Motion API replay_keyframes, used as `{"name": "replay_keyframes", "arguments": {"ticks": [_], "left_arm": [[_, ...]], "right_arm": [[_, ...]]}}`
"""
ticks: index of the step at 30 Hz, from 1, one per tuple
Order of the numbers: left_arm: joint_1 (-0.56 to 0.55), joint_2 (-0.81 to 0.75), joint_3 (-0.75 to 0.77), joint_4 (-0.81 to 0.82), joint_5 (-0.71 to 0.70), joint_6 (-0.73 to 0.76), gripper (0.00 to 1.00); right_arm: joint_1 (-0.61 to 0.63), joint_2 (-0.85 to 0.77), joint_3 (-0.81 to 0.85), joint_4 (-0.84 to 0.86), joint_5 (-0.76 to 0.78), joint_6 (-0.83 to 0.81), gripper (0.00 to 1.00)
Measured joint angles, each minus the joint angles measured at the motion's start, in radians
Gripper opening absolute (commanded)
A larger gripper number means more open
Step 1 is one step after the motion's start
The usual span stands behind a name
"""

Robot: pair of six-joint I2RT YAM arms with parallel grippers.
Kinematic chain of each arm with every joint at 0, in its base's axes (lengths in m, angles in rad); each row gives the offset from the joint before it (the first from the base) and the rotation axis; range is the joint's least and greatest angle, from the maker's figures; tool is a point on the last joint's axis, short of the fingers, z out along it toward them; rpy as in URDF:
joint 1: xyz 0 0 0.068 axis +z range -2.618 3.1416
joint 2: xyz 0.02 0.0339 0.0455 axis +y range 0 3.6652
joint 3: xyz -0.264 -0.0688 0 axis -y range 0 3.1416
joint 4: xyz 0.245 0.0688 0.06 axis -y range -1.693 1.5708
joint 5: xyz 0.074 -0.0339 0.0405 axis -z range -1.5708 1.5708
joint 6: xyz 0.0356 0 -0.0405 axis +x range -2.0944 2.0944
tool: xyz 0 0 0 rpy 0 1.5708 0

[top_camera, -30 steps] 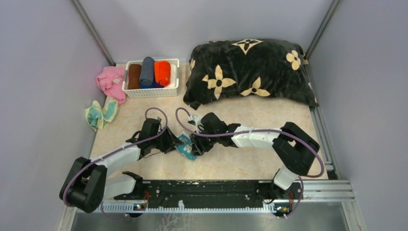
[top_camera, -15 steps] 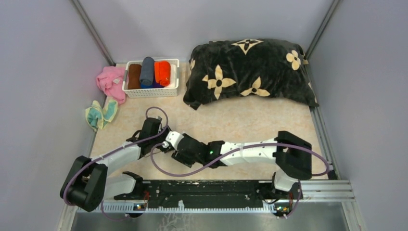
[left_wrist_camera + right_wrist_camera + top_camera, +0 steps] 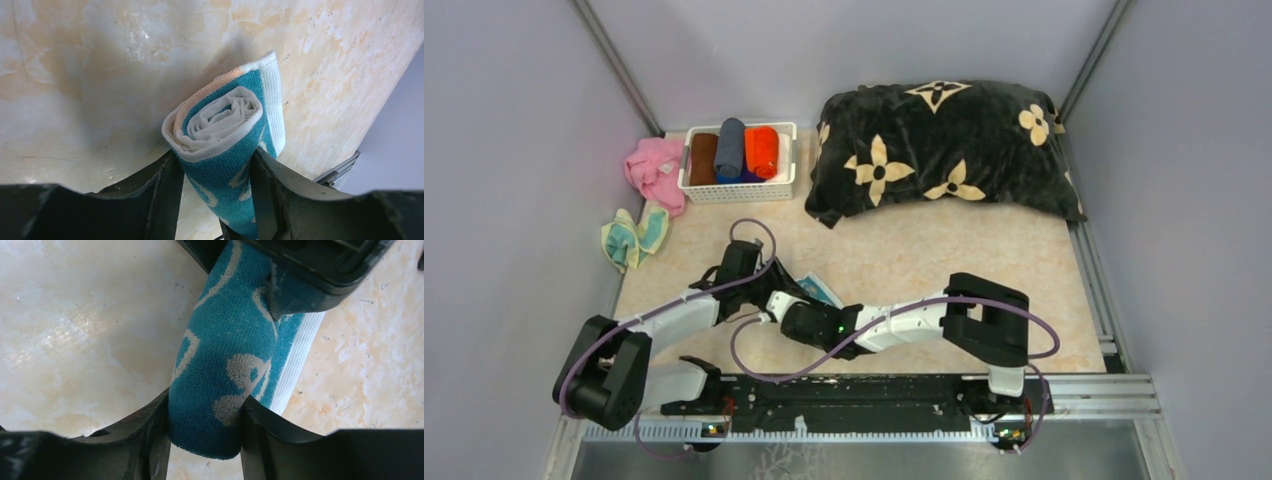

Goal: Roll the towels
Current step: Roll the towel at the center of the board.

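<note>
The left jaws pinch the teal towel [image 3: 225,130] from both sides, partly spread around its bulk. The roll sticks out toward 12 o'clock in the left wrist view. The right jaws clamp the same roll at its other end, and the left arm's fingers [image 3: 310,275] cross it at 1 o'clock in the right wrist view. Holding both ends probably keeps the coil from springing loose while it is tightened or carried.

The towel is a snug spiral of white backing inside teal pile with pale circle print. A peach band lies along its 11 o'clock side and a white-hemmed edge along its 3 o'clock side, and that outer flap is not fully tucked.

From above, it sits just 8 o'clock of the middle of the counter [image 3: 944,260]. A basket [image 3: 692,190] at 11 o'clock holds finished rolls, including an orange-red towel [image 3: 762,150]. A pale yellow towel [image 3: 632,235] lies crumpled at 9 o'clock, so rolling looks partly done.
</note>
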Motion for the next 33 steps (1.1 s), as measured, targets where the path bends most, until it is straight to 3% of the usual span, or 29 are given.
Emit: {"name": "replay_keyframes", "arguments": {"ticks": [5,7,8,9,16,23,28,33], "left_arm": [[0.000,0.008,0.011,-0.003,0.008,0.001,0.62],[0.000,0.003,0.013,-0.008,0.006,0.002,0.65],[0.000,-0.003,0.013,-0.011,0.004,0.002,0.66],[0.000,-0.011,0.013,-0.018,-0.002,0.001,0.68],[0.008,-0.145,-0.010,-0.065,-0.039,-0.028,0.74],[0.009,-0.298,-0.100,-0.032,-0.007,-0.101,0.72],[0.009,-0.262,-0.167,0.071,0.063,-0.163,0.69],[0.000,-0.135,-0.167,0.198,0.115,-0.192,0.64]], "right_arm": [[-0.011,-0.001,-0.006,0.011,-0.037,0.008,0.30],[-0.036,-0.016,-0.022,0.028,-0.091,0.016,0.17],[-0.055,-0.029,-0.036,0.041,-0.134,0.024,0.02],[-0.077,-0.043,-0.050,0.053,-0.179,0.035,0.00],[-0.266,-0.100,-0.158,0.209,-0.594,0.174,0.00],[-0.457,-0.067,-0.325,0.566,-1.000,0.447,0.00],[-0.516,0.021,-0.391,0.809,-1.163,0.649,0.04],[-0.528,0.075,-0.422,0.946,-1.216,0.785,0.09]]}}
